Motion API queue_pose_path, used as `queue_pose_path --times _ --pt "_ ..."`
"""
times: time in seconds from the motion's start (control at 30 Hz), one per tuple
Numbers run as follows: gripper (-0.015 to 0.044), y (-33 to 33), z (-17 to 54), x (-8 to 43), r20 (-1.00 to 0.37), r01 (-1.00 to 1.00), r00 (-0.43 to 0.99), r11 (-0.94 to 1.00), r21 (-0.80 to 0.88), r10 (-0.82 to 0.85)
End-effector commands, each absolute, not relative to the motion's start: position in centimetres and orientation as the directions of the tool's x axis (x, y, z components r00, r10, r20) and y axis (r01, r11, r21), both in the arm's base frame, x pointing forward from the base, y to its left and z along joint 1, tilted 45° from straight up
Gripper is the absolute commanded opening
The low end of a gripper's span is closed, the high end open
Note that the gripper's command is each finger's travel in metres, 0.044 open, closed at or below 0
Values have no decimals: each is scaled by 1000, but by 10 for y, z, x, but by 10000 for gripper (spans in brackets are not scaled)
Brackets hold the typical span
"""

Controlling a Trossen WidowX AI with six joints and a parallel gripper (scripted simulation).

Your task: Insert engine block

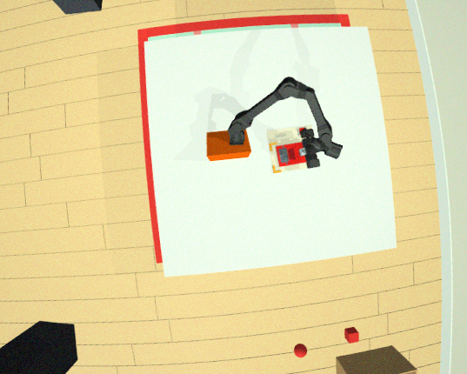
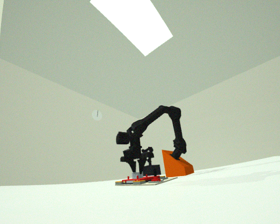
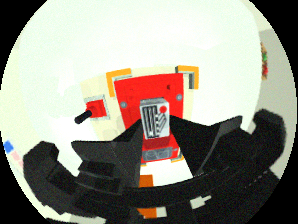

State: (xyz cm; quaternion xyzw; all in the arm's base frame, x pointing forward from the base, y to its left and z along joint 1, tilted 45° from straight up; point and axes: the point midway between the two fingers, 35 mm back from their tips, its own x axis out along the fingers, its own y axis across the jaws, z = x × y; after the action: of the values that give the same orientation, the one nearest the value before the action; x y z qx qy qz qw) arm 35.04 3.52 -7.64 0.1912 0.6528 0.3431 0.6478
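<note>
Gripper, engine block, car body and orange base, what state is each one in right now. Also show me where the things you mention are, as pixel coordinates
Gripper (image 1: 308, 152) (image 2: 137, 173) (image 3: 154, 119): shut on the engine block.
Engine block (image 1: 303, 151) (image 2: 136, 175) (image 3: 154, 119): held over the car body; seating unclear.
Car body (image 1: 291, 162) (image 3: 131, 92): lying flat.
Orange base (image 1: 229, 156) (image 2: 174, 168): bearing the arm.

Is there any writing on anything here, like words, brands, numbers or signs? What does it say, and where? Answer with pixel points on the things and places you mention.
No readable text anywhere.
Engine block (image 1: 303, 151) (image 2: 136, 175) (image 3: 154, 120): slots and a red dot, no letters I can make out.
Wall disc (image 2: 97, 115): a dark line; any marks are too small to read.
</note>
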Motion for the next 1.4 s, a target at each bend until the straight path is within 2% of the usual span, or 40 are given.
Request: queue_pose_path --times 0.0,0.43,0.8,1.27,1.37 --pt "160 36 -77 351 -712 -191 -85 689 699 697" --pt "160 39 -80 350 -711 -191 -85 689 699 698" --pt "440 38 -79 350 -714 -195 -88 691 696 694" --pt "440 28 -69 351 -712 -191 -85 690 698 697" --pt "361 28 -69 351 -712 -191 -85 690 698 697"
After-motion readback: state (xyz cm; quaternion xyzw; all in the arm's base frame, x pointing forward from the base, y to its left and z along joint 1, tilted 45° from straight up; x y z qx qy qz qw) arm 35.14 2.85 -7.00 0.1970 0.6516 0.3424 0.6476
